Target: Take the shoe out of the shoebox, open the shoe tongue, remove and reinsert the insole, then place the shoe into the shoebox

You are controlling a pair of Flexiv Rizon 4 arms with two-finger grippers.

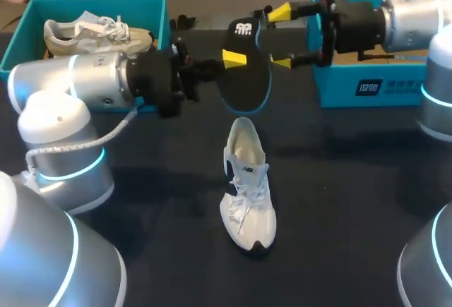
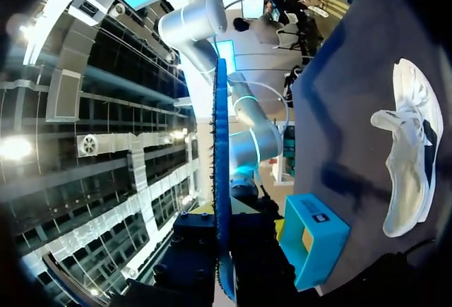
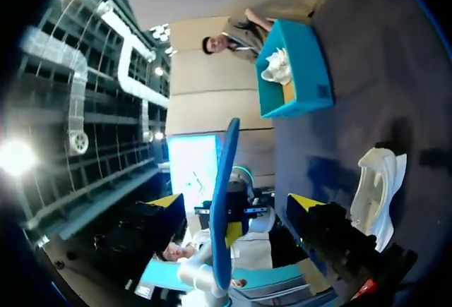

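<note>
White shoe (image 1: pixel 247 187) on tbl (image 1: pixel 353 201) — L shoebox (image 1: pixel 92 1) w/ beige shoe (image 1: pixel 85 35).

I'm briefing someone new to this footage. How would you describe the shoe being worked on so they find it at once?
On the dark table, look between the teal left shoebox and the teal right shoebox. A white shoe sits alone on the cloth, near the black insole held in the air. Unlike the beige shoe inside the left shoebox, it is out of any box.
</note>
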